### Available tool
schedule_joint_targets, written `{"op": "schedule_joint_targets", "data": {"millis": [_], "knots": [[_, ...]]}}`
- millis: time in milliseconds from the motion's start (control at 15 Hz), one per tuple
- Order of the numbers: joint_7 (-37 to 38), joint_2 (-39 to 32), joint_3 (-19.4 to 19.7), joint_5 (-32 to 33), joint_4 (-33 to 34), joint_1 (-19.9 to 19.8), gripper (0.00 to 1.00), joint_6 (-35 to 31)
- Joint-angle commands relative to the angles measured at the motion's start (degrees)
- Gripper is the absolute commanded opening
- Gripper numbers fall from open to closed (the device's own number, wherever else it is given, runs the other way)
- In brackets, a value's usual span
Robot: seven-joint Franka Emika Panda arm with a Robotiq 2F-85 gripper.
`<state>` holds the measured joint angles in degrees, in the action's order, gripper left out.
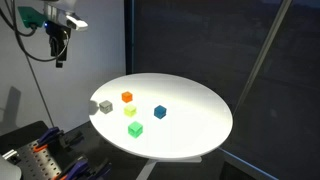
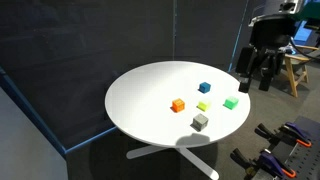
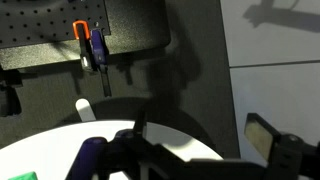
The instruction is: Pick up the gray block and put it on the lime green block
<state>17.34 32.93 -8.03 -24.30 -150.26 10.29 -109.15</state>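
Note:
The gray block (image 1: 105,107) (image 2: 200,122) sits near the rim of the round white table (image 1: 200,100) (image 2: 140,95). The lime green block (image 1: 130,111) (image 2: 203,106) stands a short way inward from it, apart from it. My gripper (image 1: 60,55) (image 2: 255,75) is open and empty. It hangs high, off the table's edge on the gray block's side, well away from all blocks. In the wrist view the open fingers (image 3: 200,130) frame dark floor and a slice of the table (image 3: 60,145). Neither task block shows there.
An orange block (image 1: 127,97) (image 2: 178,105), a blue block (image 1: 160,112) (image 2: 205,88) and a bright green block (image 1: 135,129) (image 2: 231,102) stand around the lime one. A rack of clamps (image 1: 45,160) (image 2: 285,150) (image 3: 88,45) stands beside the table. Dark curtains hang behind.

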Motion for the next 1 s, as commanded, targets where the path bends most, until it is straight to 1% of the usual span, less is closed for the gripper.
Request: {"op": "schedule_joint_targets", "data": {"millis": [0, 600, 933], "knots": [[-0.34, 0.05, -0.73, -0.34, 0.10, -0.85, 1.00, 0.27], [-0.34, 0.05, -0.73, -0.34, 0.10, -0.85, 1.00, 0.27], [0.09, -0.14, -1.05, 1.69, 0.81, -2.30, 1.00, -1.01]]}}
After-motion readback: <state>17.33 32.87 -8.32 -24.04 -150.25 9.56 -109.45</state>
